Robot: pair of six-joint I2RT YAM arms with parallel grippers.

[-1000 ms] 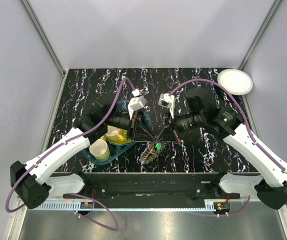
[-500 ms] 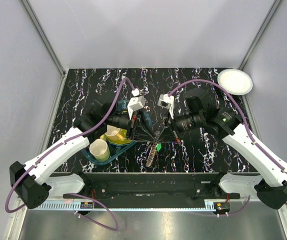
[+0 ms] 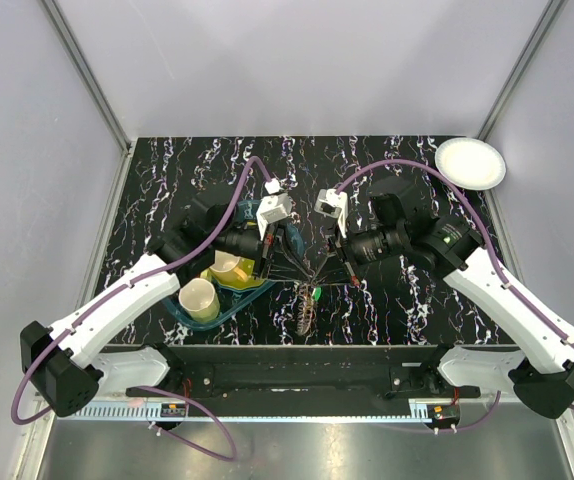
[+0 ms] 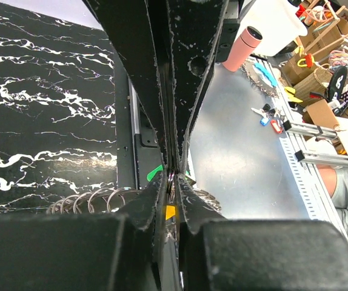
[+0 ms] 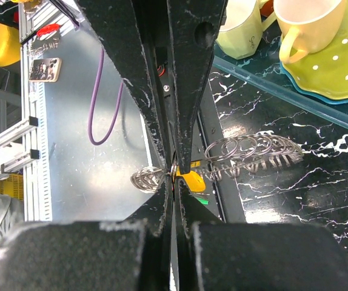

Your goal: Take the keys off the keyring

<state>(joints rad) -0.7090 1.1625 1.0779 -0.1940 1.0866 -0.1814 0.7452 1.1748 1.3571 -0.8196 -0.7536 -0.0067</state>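
The teal tray (image 5: 283,85) with its cups sits at 9 o'clock of the work, and I judge it to be out of play. The left gripper (image 4: 171,176) reaches in from 10 o'clock. Its fingers are pressed almost together on one thin coil of the keyring (image 3: 305,306), apparently to anchor it.

The keyring is lifted between the two arms, and its rough loop of linked rings droops toward 6 o'clock from the pinch. The right gripper (image 5: 173,173), in from 2 o'clock, meets the left tip to tip with its jaws squeezed tight on the same stretch. I judge that one side steadies the ring so the other can work a key along it.

The keys themselves are hard to make out. Only a yellow bit (image 5: 192,180) and a green bit (image 5: 202,200) show by the fingertips, and the black fingers hide exactly which wire each one holds.
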